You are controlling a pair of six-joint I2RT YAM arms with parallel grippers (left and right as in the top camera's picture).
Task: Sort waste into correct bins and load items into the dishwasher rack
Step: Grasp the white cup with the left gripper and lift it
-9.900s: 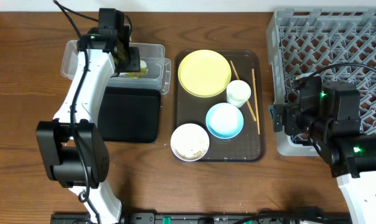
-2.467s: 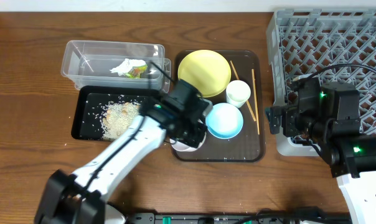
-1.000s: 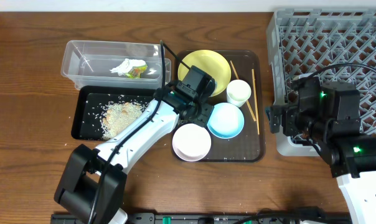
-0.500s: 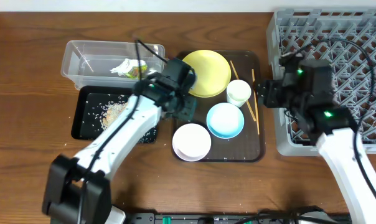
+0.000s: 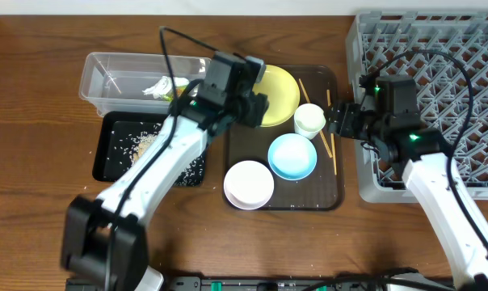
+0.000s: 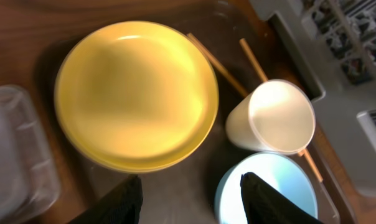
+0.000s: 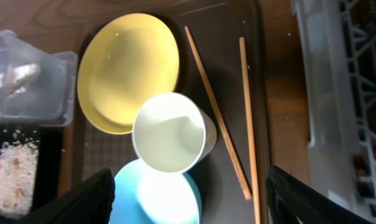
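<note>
— Overhead?
— The left end effector (image 5: 256, 109) hung over the yellow plate (image 5: 283, 90) on the brown tray (image 5: 325, 190); the right end effector (image 5: 333, 121) was beside the white cup (image 5: 309, 120).
— Left wrist view?
— Released, fingers (image 6: 119, 205) apart, facing the plate.
— Right wrist view?
— Also released, facing cup and chopsticks (image 7: 215, 106).

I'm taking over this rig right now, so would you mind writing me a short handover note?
Left gripper: open, empty, over the near edge of the yellow plate.
Right gripper: open, empty, to the right of the white cup.
Done: wrapper is in the clear tub; rice grains are in the black tray.
Left: the plate, the cup, light-blue bowl, white bowl and chopsticks all sit on the brown serving tray. No dishes show in the dishwasher rack.
</note>
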